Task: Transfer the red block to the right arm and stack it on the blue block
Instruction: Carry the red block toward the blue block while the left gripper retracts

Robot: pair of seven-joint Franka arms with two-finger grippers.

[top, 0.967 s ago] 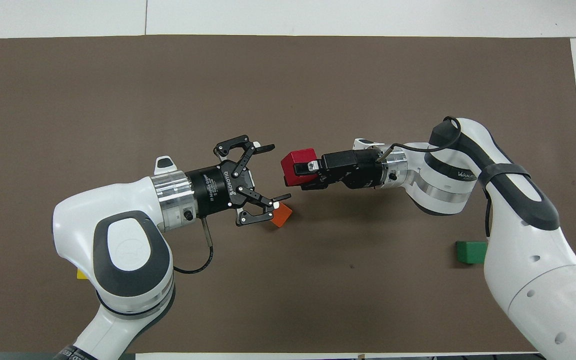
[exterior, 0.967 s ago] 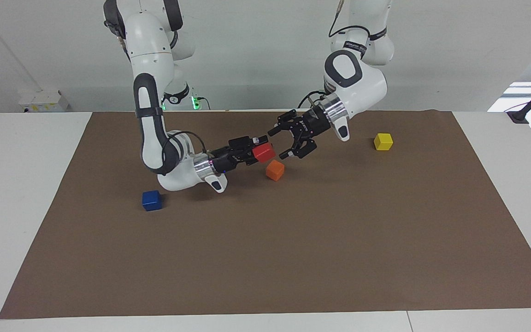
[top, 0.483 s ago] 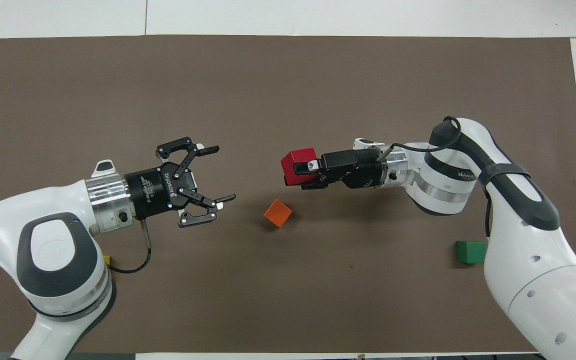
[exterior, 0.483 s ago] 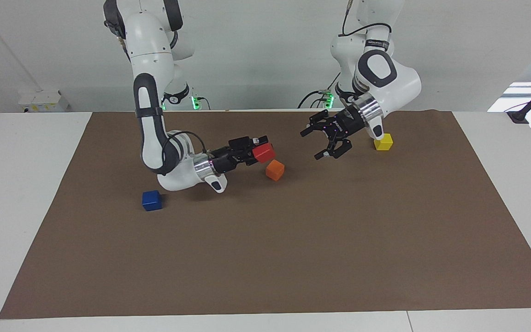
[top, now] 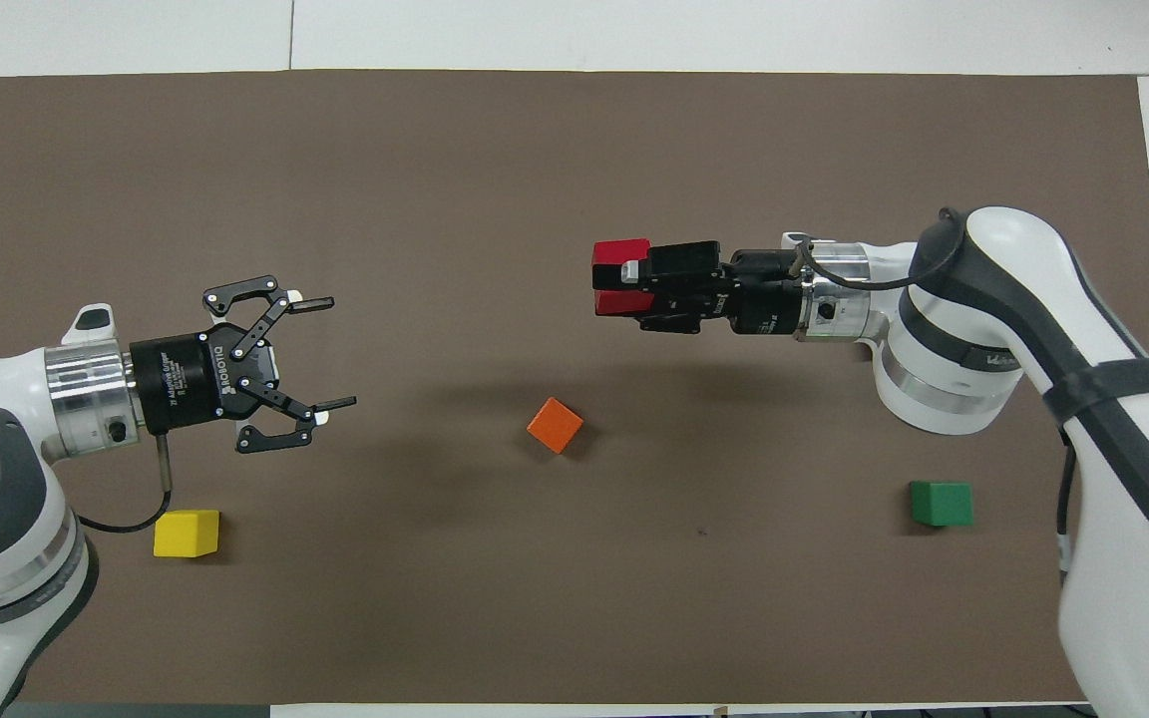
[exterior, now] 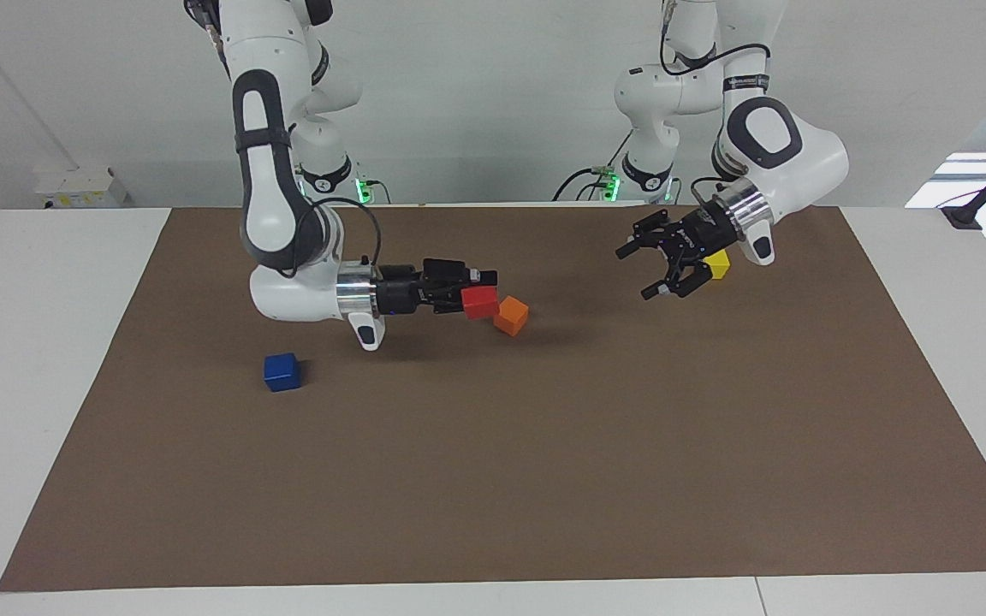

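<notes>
**Red block in my right gripper, above the mat**

The red block [exterior: 479, 302] sits clamped between the fingers of my right gripper [exterior: 469, 295], held off the surface with the gripper lying almost level. It hangs over the brown mat [exterior: 544, 479] near the middle of the counter [exterior: 48, 342], well above and beyond the orange block [exterior: 511, 316], which rests on the mat. In the overhead view the red block [top: 620, 276] and the orange block [top: 555, 425] are clearly apart.

The blue block [exterior: 282, 371] lies on the mat toward my right arm's end, with nothing on top of it. A green block [top: 941, 503] lies at the same end, nearer to me than the blue one.

My left gripper [exterior: 668, 267] hangs in the air over the mat at my left arm's end, fingers spread apart and holding nothing. A yellow block [top: 187, 533] rests on the mat close by it.
</notes>
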